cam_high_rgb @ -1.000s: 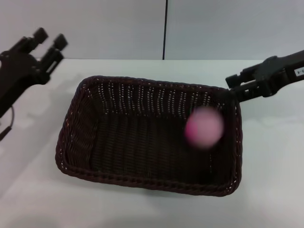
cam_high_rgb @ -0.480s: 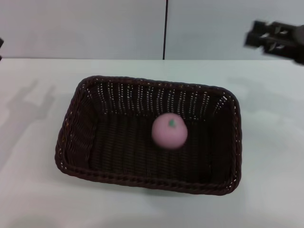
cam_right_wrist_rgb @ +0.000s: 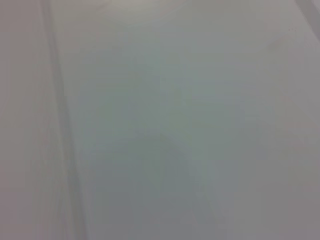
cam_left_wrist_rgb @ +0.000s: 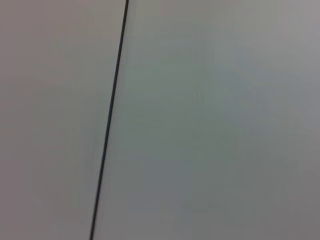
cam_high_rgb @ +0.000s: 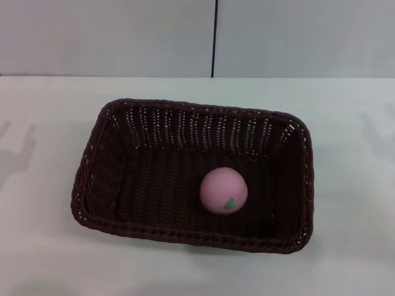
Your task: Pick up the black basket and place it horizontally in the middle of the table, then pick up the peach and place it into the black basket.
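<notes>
- White table (cam_high_rgb: 49, 259) is seen all round the black basket (cam_high_rgb: 99, 185), which lies lengthwise near its middle.
- Inside the basket, toward its right end, the peach (cam_high_rgb: 223, 190) rests on the woven floor.
- The peach is judged light, smooth and prone to rolling; opposite sides would be gripped.
- Beyond the basket a pale wall is seen; the left gripper is part open and the right open.

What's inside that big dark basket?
One small pale pink toy peach rests on the floor of the dark woven wicker basket. The weave directly beneath the peach is hidden.
</notes>
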{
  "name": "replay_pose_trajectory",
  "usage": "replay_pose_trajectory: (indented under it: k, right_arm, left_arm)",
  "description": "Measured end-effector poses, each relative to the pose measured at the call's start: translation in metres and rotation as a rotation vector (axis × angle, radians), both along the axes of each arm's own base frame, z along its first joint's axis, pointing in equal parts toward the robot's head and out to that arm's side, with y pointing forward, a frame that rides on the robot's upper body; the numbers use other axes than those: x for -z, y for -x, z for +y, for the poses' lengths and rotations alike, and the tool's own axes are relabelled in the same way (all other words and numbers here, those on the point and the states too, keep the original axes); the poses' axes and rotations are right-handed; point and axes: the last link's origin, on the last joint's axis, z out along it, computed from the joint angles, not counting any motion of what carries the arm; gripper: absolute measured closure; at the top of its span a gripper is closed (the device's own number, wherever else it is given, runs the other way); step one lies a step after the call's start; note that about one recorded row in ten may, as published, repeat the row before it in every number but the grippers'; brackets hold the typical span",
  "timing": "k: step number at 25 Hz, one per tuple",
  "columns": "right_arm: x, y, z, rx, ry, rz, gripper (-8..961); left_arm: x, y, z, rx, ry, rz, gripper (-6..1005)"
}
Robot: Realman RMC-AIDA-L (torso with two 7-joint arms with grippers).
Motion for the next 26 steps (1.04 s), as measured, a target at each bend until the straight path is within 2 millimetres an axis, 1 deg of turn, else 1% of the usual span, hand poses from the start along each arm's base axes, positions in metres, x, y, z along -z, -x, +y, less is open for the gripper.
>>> replay_pose_trajectory:
  k: [3,4,8,12,14,17,24,26]
  right_arm:
    - [0.01,-0.007,-0.01,0.124,-0.102,0.011,235]
    - [0.014,-0.01,-0.012,0.192,-0.135,0.015,235]
    - [0.016,-0.014,-0.011,0.247,-0.151,0.027,235]
    - [0.013,-0.015,-0.007,0.248,-0.157,0.034,235]
    - [0.01,-0.014,-0.004,0.239,-0.164,0.027,235]
    - [0.01,-0.015,-0.002,0.245,-0.159,0.02,235]
    - [0.004,-0.013,0.006,0.23,-0.183,0.008,235]
    - [0.004,-0.013,0.005,0.232,-0.182,0.007,235]
  left_arm:
    - [0.001,0.003,-0.003,-0.02,-0.031,0.038,482]
    - [0.002,0.003,-0.005,-0.026,-0.041,0.05,483]
    - [0.004,0.004,-0.012,-0.035,-0.099,0.072,484]
    - [0.008,0.007,-0.018,-0.077,-0.145,0.064,485]
    - [0.013,0.007,-0.022,-0.09,-0.145,0.051,485]
    - [0.014,0.007,-0.023,-0.09,-0.143,0.051,486]
    - [0.003,0.009,-0.031,-0.087,-0.208,0.03,486]
    - [0.003,0.008,-0.031,-0.086,-0.206,0.033,486]
